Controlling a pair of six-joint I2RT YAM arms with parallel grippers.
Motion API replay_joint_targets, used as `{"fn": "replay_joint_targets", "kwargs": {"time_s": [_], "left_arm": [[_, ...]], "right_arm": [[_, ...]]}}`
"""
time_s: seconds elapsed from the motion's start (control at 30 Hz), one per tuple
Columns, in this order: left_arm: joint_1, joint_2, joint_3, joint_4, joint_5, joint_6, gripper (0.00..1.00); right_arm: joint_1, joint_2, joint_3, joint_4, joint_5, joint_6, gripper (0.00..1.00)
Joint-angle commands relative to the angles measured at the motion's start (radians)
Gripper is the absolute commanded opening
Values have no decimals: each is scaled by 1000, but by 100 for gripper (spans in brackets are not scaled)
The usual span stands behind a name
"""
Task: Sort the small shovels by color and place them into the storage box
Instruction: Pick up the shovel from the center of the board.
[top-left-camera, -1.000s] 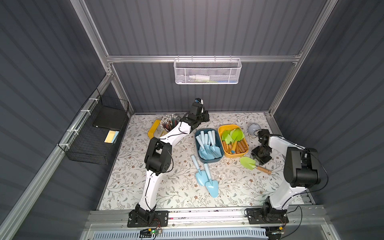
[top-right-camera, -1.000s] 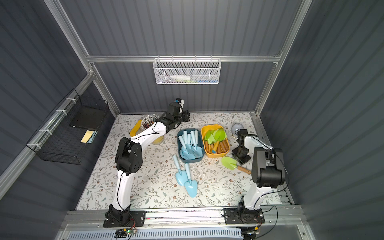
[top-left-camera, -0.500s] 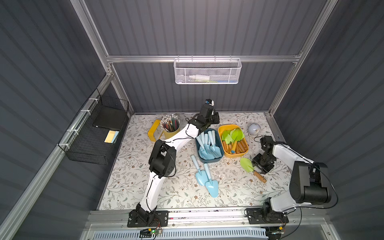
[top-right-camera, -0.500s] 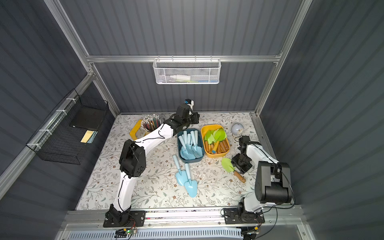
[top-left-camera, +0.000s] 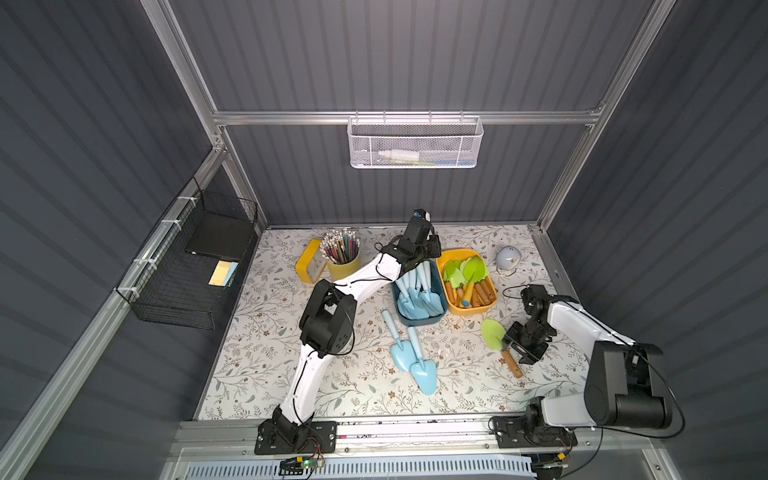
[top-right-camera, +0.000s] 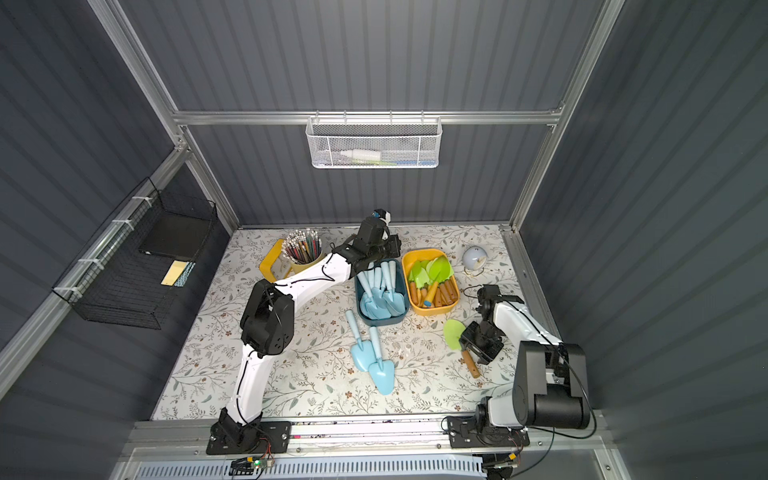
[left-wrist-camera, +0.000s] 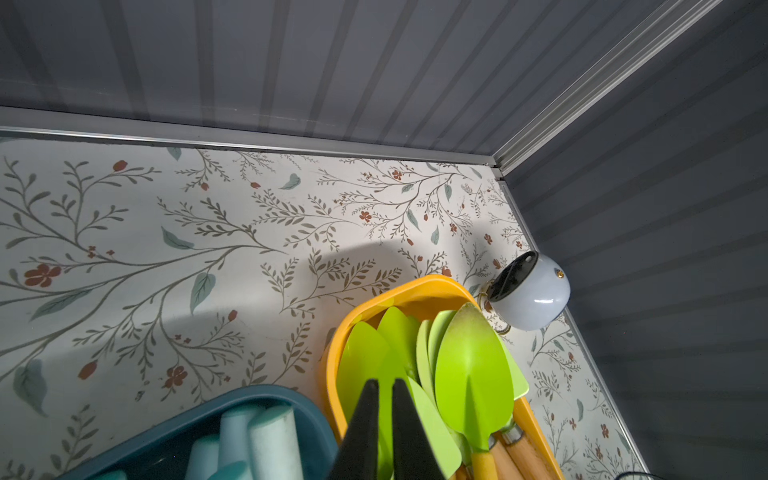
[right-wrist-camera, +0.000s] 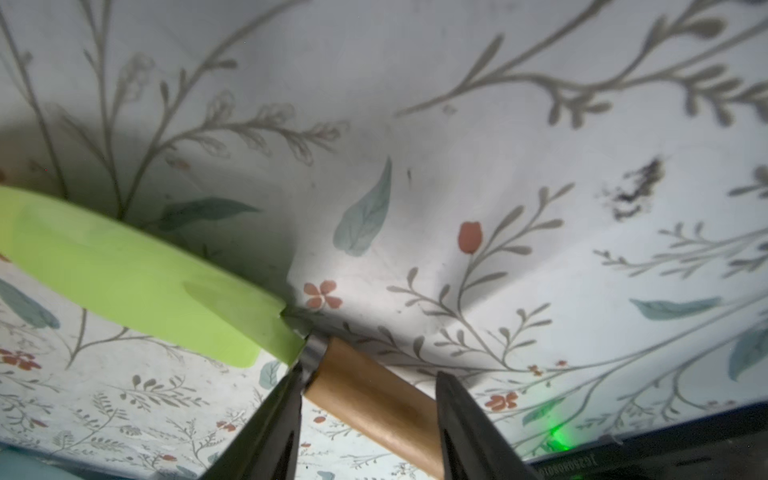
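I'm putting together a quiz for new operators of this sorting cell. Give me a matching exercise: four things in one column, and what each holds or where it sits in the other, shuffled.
Things
1. teal box
2. yellow box
3. mustard cup
4. lone green shovel

Descriptions
A. handle lies between the jaws of the right claw
B. stuffed with pencils
C. holds pale-blue shovels
D. holds green-bladed shovels

Pairs: 1-C, 2-D, 3-B, 4-A
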Motion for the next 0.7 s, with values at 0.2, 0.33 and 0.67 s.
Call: {"fn": "replay_joint_targets", "kwargs": {"time_s": [0.2,0.33,0.67], "left_arm": [[-29,-48,-26,-9,-20,-25,11],[-34,-54,-36,-6,-22,-30,11],[-40,-59,-30,-3,-34,-35,11]], "right_arm": [[68,-39,-13,-93,20,-35,55],[103,-50,6,-117,31,-40,55],[188,10,0,-123,18,-40,55]]}}
